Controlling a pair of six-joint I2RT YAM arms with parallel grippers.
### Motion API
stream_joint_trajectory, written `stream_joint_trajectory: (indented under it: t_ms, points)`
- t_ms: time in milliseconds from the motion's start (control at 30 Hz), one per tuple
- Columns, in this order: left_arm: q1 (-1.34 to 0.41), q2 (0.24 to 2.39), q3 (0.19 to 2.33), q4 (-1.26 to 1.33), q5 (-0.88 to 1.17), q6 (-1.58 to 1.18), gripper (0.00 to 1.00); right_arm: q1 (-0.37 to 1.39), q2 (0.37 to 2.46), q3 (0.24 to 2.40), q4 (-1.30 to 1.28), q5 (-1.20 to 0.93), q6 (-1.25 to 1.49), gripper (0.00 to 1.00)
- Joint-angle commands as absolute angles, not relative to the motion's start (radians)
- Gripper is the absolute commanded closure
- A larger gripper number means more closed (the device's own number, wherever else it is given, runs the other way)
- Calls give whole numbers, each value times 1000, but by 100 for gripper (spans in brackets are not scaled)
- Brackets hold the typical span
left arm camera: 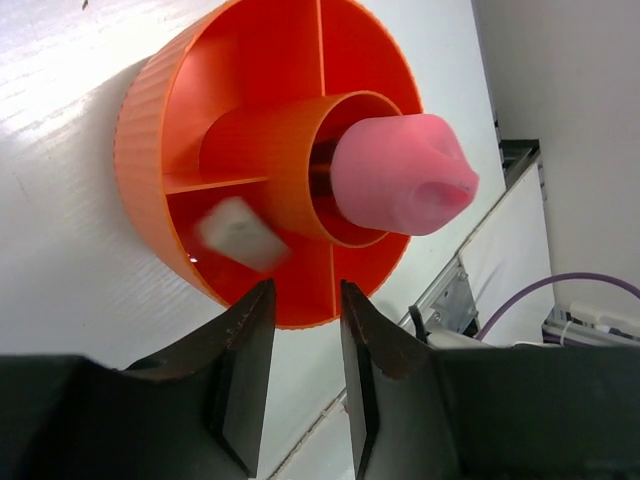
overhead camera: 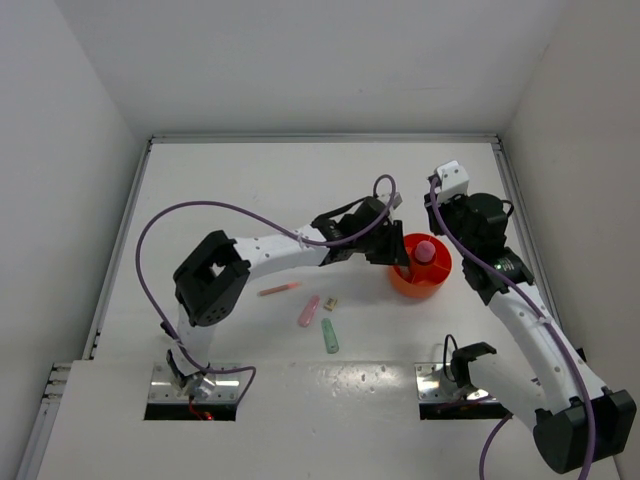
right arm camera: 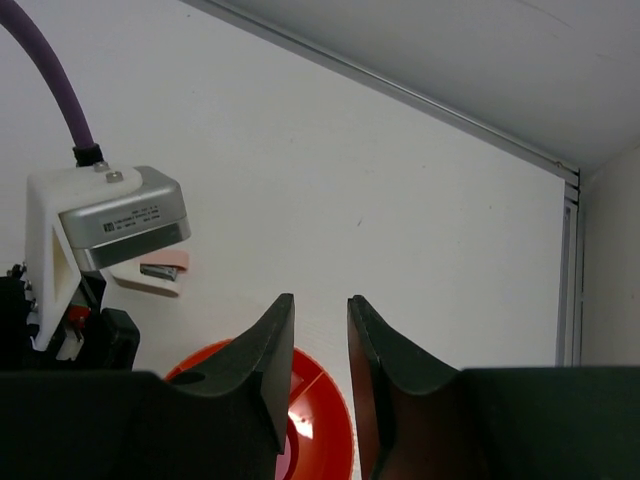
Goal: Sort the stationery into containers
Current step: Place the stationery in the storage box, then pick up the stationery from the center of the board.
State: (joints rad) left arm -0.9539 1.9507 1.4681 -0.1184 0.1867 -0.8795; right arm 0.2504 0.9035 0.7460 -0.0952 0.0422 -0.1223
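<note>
The orange-red tub (left arm camera: 150,130) stands on the white table, also seen from above (overhead camera: 408,283). A pink-capped tube (left arm camera: 400,175) sticks up out of its central hub. A blurred white block (left arm camera: 240,235) shows in one compartment. My left gripper (left arm camera: 305,290) hovers at the tub's rim, open, with nothing between its fingers; the top view has it (overhead camera: 385,250) just left of the tub. My right gripper (right arm camera: 320,300) is open and empty above the tub's (right arm camera: 335,430) far side. On the table lie a thin pink stick (overhead camera: 279,289), a pink marker (overhead camera: 308,310), a mint-green marker (overhead camera: 329,337) and a small tan block (overhead camera: 330,302).
The left arm's white wrist camera (right arm camera: 120,225) sits close to the left of my right gripper. White walls enclose the table, with a metal rail (overhead camera: 320,138) along the far edge. Both arm bases (overhead camera: 195,385) are at the near edge.
</note>
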Motion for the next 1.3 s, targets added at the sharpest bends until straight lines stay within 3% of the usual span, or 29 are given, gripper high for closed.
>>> stream_joint_trajectory:
  t_ms: [0,267,300,367,467,500,533,600,633,667,700,767,800,833,867,900,933,1267]
  points:
    - [-969,1968,1502,-91,190,-897,62,245,888,749,-44,52,-106,72]
    - [-969,1916,1513,-113,154,-874,58,245,888,749,-44,52,-106,70]
    - [-969,1890,1502,-124,102,-858,62,245,879,749,-44,52,-106,70]
    - [-980,1826,1490,-167,33,-826,87,245,879,749,-44,52,-106,70]
    - [-1005,1703,1456,-321,-151,-802,100,245,879,749,-44,34,-106,74]
    - [-1005,1680,1441,-368,-187,-802,100,245,890,749,-54,25,-106,70]
    - [-1005,1634,1386,-406,-234,-825,100,245,899,749,-64,15,-106,56]
    - [-1026,1591,1303,-481,-256,-868,82,245,929,777,-118,-35,-106,11]
    - [-1026,1574,1261,-495,-267,-917,78,245,966,793,-141,-50,-120,12]
    - [-1035,1545,1183,-495,-279,-936,70,245,982,807,-161,-90,-132,31]
    - [-1051,1536,1152,-508,-279,-948,65,245,992,819,-191,-91,-132,97]
    - [-1064,1536,1102,-518,-290,-959,48,245,992,830,-205,-142,-132,100]
    - [-1074,1536,1101,-546,-305,-959,48,245,992,830,-206,-162,-144,100]
    - [-1089,1536,1101,-560,-331,-945,44,245,980,819,-206,-198,-144,86]
    - [-1100,1545,1101,-577,-348,-945,43,245,967,819,-215,-215,-144,66]
    - [-1100,1567,1101,-604,-348,-931,43,245,966,819,-215,-231,-156,36]
    - [-1100,1580,1101,-613,-360,-917,43,245,966,819,-224,-262,-166,31]
    - [-1109,1730,1143,-586,-370,-874,44,245,966,819,-224,-262,-175,32]
